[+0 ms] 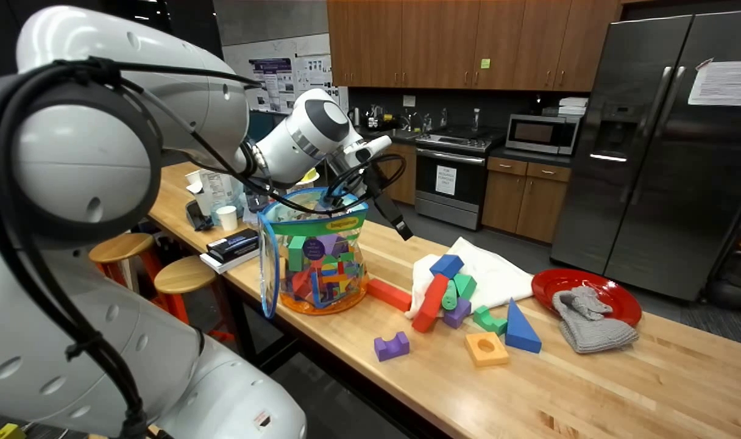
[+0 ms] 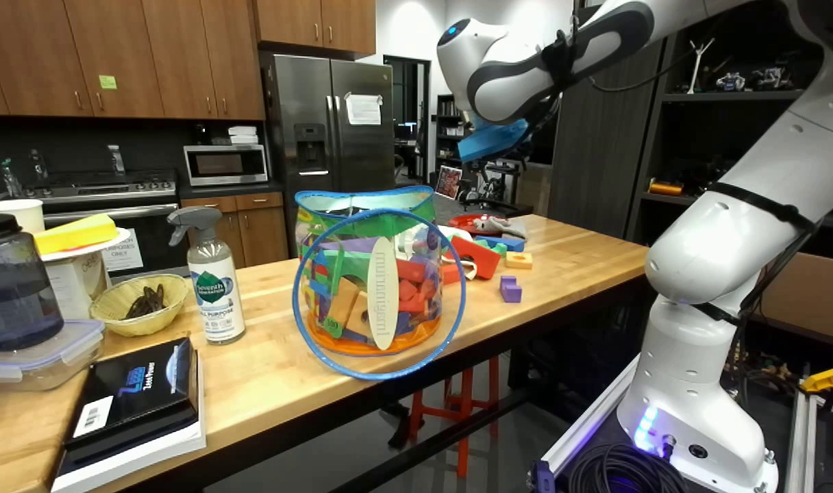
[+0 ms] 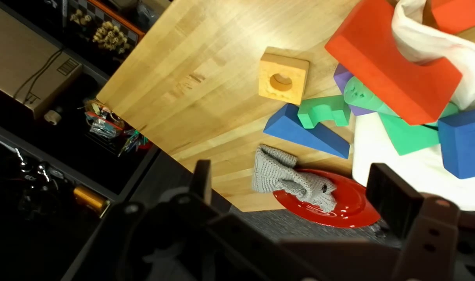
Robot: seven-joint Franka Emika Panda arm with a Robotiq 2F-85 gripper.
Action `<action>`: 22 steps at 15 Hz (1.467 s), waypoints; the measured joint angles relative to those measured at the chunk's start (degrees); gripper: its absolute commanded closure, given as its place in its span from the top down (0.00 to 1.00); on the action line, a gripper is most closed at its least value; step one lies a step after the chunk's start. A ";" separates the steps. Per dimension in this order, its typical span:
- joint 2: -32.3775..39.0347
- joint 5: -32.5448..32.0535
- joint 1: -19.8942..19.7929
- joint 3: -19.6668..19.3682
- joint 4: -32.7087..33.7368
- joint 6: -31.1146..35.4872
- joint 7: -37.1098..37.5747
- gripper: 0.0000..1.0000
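Observation:
My gripper (image 3: 298,185) hangs above the table with its jaws wide apart and nothing between them. In an exterior view a dark finger (image 1: 395,216) shows beyond the clear bag. Through the gap in the wrist view I see a grey knit cloth (image 3: 280,175) lying partly on a red plate (image 3: 356,199). Nearby on the table are a blue wedge (image 3: 304,134), a green arch block (image 3: 323,111) and a yellow square block with a hole (image 3: 268,84). A red block with a curved cut-out (image 3: 378,66) lies over green and purple blocks by a white cloth (image 3: 393,168).
A clear zip bag (image 1: 315,228) full of coloured blocks stands on the table, its round lid hanging open. A purple block (image 1: 392,346) sits near the table edge. A spray bottle (image 2: 214,287), a basket (image 2: 139,322) and a black box (image 2: 135,397) occupy the other end.

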 measured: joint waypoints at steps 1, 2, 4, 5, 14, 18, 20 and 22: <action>0.00 0.00 0.02 0.00 0.01 0.00 0.01 1.00; 0.00 0.00 0.02 0.00 0.02 0.00 0.01 1.00; 0.00 0.00 0.02 0.00 0.03 0.00 0.01 1.00; 0.01 -0.03 0.06 0.00 0.01 0.00 0.01 1.00; 0.83 3.78 0.77 0.05 0.68 -5.68 5.12 1.00; 1.79 8.40 0.80 0.03 2.22 -9.15 8.69 1.00; 2.38 11.36 0.80 -0.07 3.16 -10.26 10.58 1.00; 2.87 14.86 0.81 -0.38 4.01 -10.74 12.08 1.00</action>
